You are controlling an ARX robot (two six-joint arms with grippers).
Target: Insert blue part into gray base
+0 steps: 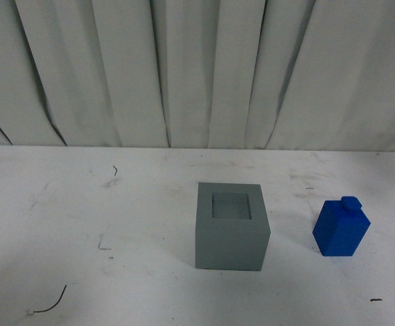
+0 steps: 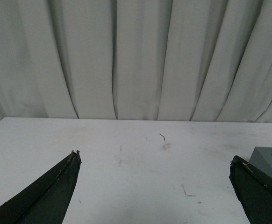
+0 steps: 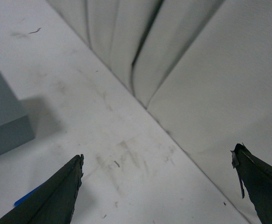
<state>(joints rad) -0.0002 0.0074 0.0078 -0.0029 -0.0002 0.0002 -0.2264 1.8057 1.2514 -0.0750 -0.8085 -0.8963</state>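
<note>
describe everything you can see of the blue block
The bright blue matte rectangular block stands upright on the white table, turned corner-on to the front camera, with a small knob of the same blue on top. It sits to the right of the plain gray matte cube in the front view, apart from it and not inserted. Only the table touches it.

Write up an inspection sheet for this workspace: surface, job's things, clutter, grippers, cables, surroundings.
Surface: white table, scuffed and smudged.
Job's things: gray base upright, top recess empty; blue part stands apart on the robot's right of it, knob up, not inserted.
Clutter: curled dark scrap near the front left; smaller scrap further back.
Grippers: left gripper open, holding nothing; right gripper open, holding nothing.
Cables: nothing seen.
Surroundings: white pleated curtain behind the table.
</note>
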